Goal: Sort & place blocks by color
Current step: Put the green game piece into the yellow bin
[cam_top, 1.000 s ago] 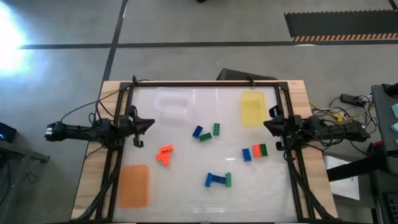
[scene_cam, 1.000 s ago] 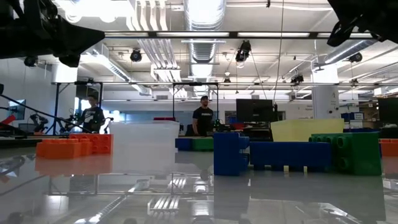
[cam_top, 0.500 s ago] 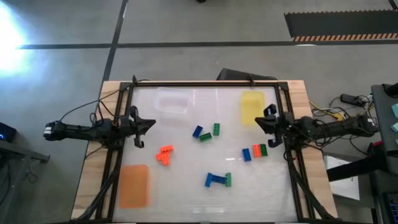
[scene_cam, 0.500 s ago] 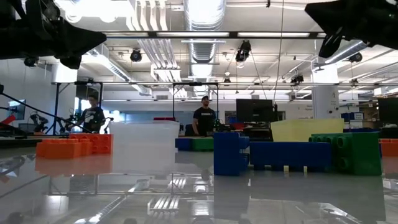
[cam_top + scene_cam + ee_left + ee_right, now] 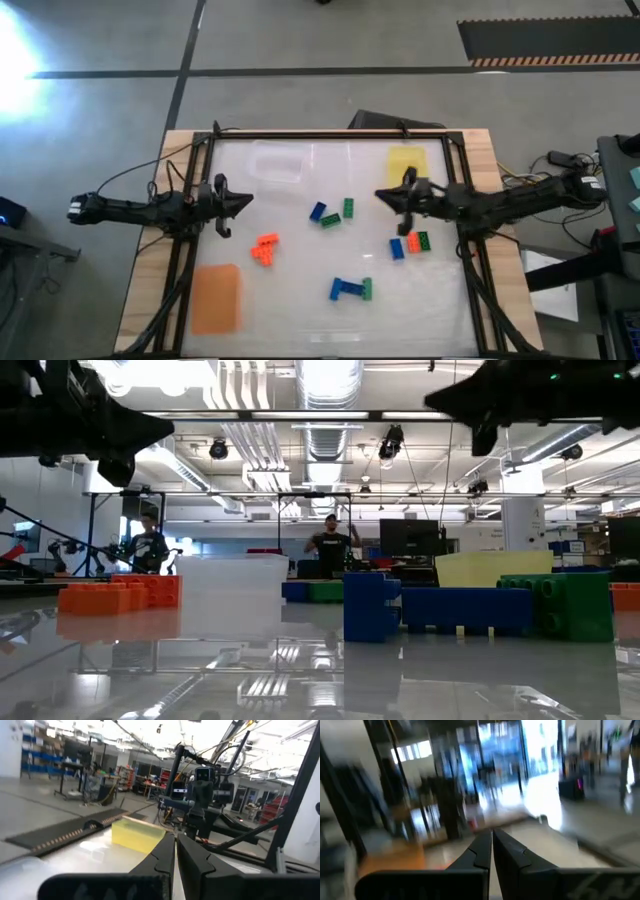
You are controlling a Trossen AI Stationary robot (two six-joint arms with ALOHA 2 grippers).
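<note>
With every small studded plastic block (image 5: 348, 289) loose on the glossy white table (image 5: 300, 310) and none on the flat orange mat (image 5: 215, 298) or in the yellow bin (image 5: 405, 165), sorting not yet begun: likely the reach. Right gripper (image 5: 384, 197) clenched, empty, over mid-table near blue and green bricks (image 5: 331, 214). Left gripper (image 5: 243, 199) clenched, waiting at left edge. Next: open, descend on one brick

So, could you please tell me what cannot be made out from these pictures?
- Right wrist view: motion blur smears the table; no small studded plastic blocks can be told.
- High view: the orange studded blocks are too small to count.
- Low view: the clear plastic bin hides whatever lies behind it.
- Low view: the right gripper is only a dark silhouette against the ceiling lights.
</note>
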